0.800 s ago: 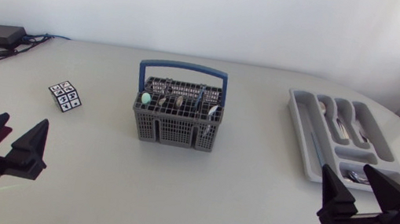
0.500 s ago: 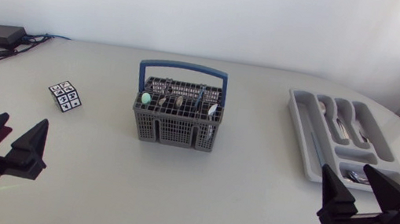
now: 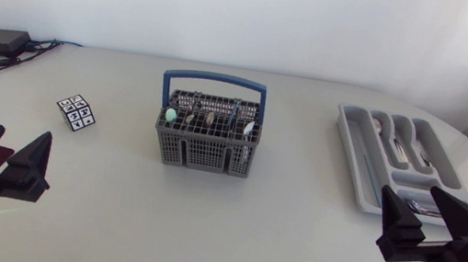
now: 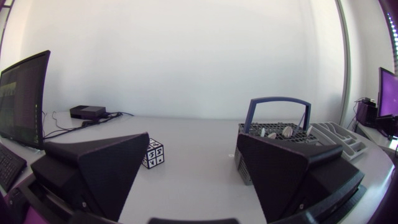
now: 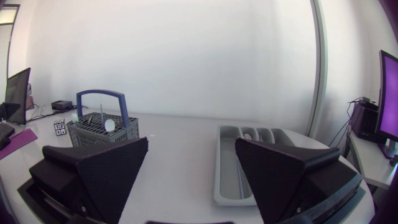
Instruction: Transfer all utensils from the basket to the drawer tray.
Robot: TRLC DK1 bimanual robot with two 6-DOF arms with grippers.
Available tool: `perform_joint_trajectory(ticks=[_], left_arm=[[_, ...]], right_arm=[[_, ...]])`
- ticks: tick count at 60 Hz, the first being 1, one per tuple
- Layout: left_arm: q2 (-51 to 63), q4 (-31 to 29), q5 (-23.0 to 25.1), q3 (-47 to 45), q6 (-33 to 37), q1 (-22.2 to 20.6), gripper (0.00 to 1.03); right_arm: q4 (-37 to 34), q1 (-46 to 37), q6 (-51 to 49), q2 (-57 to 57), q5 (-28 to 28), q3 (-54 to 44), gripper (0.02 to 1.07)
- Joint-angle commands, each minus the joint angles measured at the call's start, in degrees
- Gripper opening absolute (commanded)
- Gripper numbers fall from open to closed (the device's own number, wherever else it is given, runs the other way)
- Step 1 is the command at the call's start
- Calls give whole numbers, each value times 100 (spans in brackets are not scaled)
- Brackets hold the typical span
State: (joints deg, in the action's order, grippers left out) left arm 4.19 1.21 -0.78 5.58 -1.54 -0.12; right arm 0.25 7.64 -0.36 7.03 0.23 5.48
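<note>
Two hands sit at the near edge of the counter (image 3: 293, 233), neither carrying anything. Farthest left, the left hand (image 3: 25, 133) has its wedge fingers spread wide with nothing between them. Beyond it lies a small black-and-white patterned cube (image 3: 76, 112), well apart from everything else. At the middle stands the grey basket (image 3: 205, 153), its blue handle (image 3: 215, 80) arching over the top. Several utensils (image 3: 208, 120) stand upright in its compartments, so the job is not finished. Further right, the drawer tray (image 3: 358, 159) already holds a few spoons (image 3: 405, 145) in its long slots. The right hand (image 3: 409, 202), at the tray's near end, is likewise spread wide and empty. The step in hand looks like the start of another pick. One hand needs to travel to the basket, come down clear of the handle arch, and close on a single upright utensil.
</note>
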Motion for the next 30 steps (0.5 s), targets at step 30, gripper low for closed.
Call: perform_joint_trajectory(ticks=[30], left_arm=[[3317, -631, -722, 2456, -180, -1025, 96]], right_arm=[[115, 774, 291, 2356, 417, 1421, 103]])
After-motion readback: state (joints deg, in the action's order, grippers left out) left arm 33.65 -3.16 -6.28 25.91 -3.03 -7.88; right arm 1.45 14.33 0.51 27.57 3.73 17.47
